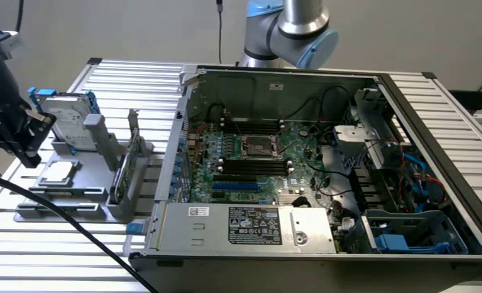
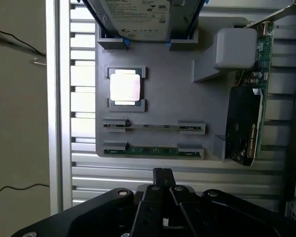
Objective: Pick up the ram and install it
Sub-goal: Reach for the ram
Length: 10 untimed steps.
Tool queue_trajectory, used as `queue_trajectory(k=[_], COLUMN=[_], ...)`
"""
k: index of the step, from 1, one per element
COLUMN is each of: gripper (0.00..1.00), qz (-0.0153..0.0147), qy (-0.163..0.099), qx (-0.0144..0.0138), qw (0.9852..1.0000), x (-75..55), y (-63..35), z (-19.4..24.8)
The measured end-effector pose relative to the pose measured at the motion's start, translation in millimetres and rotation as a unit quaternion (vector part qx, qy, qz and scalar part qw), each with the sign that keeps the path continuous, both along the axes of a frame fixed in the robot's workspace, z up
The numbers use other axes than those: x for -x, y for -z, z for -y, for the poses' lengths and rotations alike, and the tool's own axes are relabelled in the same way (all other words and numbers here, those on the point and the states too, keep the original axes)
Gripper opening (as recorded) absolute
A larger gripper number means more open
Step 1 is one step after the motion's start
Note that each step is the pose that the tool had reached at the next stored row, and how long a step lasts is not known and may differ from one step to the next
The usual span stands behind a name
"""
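My claw (image 2: 163,172) is fully closed, fingers pressed together with nothing between them. It hangs over the slatted worktop (image 2: 86,170), just off the near edge of the grey holder (image 2: 172,98).

The ram (image 2: 153,150) sits in the holder's row closest to the claw, resting in its two end cradles and not yet lifted. It is directly ahead of the fingertips, near but apart from them. A second thin stick (image 2: 153,127) lies in the next row, parallel to it. Beyond that are the square chip (image 2: 125,87) and the hard drive (image 2: 133,17).

The ram's long axis runs crosswise to the way my fingers point, so the two fingers sit side by side along its length. In the exterior view, the open computer case (image 1: 289,73) stands to the holder's right.
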<state>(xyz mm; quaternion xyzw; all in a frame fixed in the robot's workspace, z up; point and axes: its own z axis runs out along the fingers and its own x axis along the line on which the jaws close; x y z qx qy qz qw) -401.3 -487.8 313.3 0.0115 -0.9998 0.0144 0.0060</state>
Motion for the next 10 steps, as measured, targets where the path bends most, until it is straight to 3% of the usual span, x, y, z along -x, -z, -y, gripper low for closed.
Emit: queue_trajectory(k=[2, 5, 7, 10], gripper=[0.11, 0.11, 0.11, 0.11], qz=[0.0043, 0.0082, 0.0082, 0.0082], qy=[0.000, 0.000, 0.000, 0.000], qx=[0.0000, -0.0002, -0.0023, -0.0024], qw=[1.0000, 1.0000, 1.0000, 1.0000], x=[6.2, 11.2, 11.3, 11.3], y=[2.3, 7.6, 8.6, 8.6], z=[0.0, 0.0, 0.1, 0.1])
